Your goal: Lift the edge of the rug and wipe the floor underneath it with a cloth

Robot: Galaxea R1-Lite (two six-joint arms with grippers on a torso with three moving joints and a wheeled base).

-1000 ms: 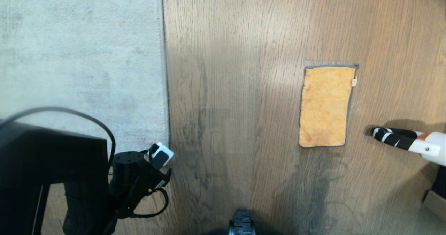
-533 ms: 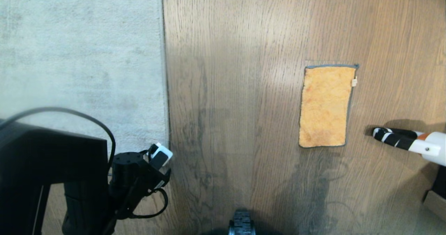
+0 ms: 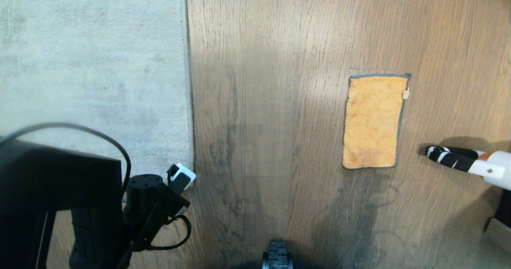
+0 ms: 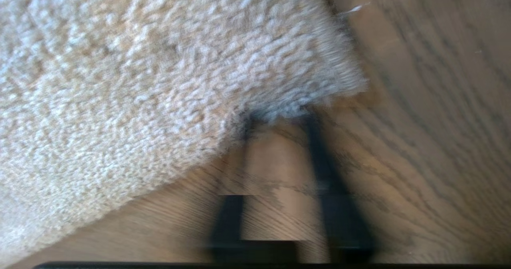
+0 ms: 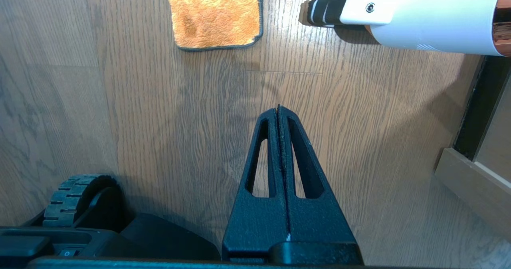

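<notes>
You had the left gripper (image 4: 275, 117) down at the near corner of the pale grey-beige short-pile rug, and its two dark fingers (image 4: 319, 149) were closed on the rug edge (image 4: 295, 105) at that square corner. In the left wrist view the pile at the corner was pinched between the finger tips. From the head view you could see only the black wrist of the left arm (image 3: 153, 205) above this corner, at the lower left, so the grip itself was hidden there.

The rug edge (image 3: 189, 81) ran straight away from the robot, and the brown wood-grain plank floor (image 3: 271, 101) lay bare to the right of it. Whether the corner was already off the floor, I could not tell.

The small rectangular orange microfibre cloth with grey edging (image 3: 373, 121) lay flat on the floor, well apart from the rug, on the right side. Its small white tag (image 3: 406, 94) was on its right border. A white tube with a black-and-white striped tip (image 3: 467, 163) lay just beside the cloth, further right, not touching it.

Your right gripper (image 5: 278, 113) hung above the bare floor, near the cloth (image 5: 215, 13), with its jaws pressed together and holding nothing.
</notes>
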